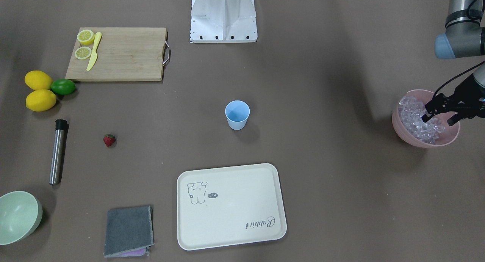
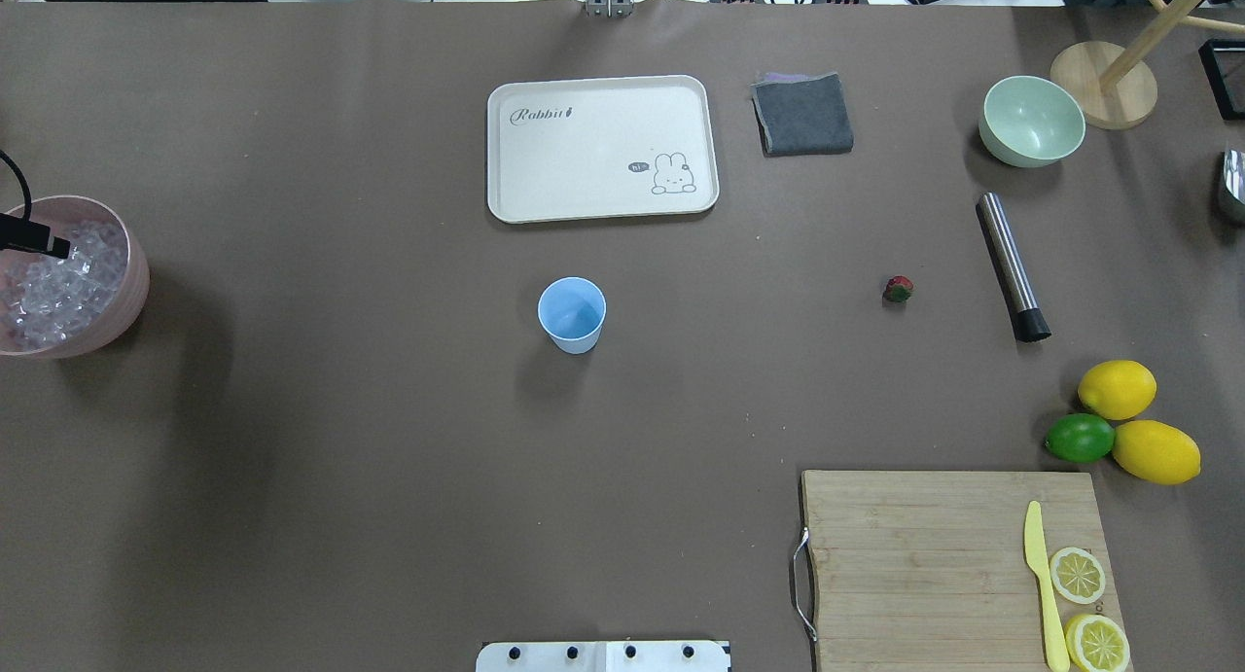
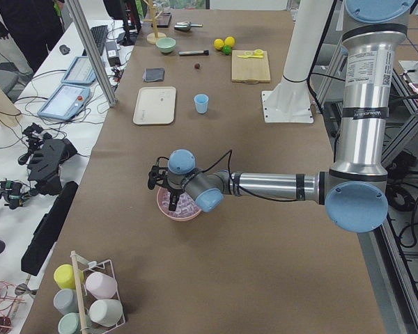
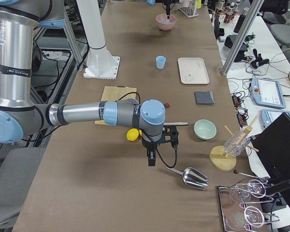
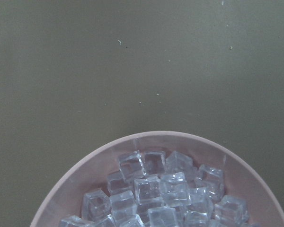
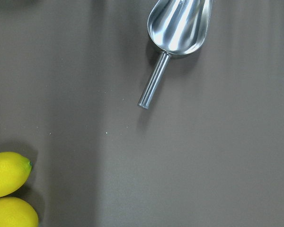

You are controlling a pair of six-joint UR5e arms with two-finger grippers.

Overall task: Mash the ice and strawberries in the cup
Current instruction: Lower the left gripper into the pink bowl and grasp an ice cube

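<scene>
While hanging over the pink bowl [image 1: 402, 130] with the left gripper [image 1: 438, 120] spread wide and empty, probably needs just a straight drop onto the ice [image 1: 413, 112] beneath, with the cup [image 1: 237, 116] well apart at mid-table and the strawberry [image 1: 109, 140] beyond.

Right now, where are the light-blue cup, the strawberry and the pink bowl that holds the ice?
light-blue cup [image 1: 237, 113]: exterior front-facing view, on its inside, below the rim.
strawberry [image 1: 109, 140]: exterior front-facing view, on its red body.
pink bowl [image 1: 401, 132]: exterior front-facing view, on its outer wall.
</scene>
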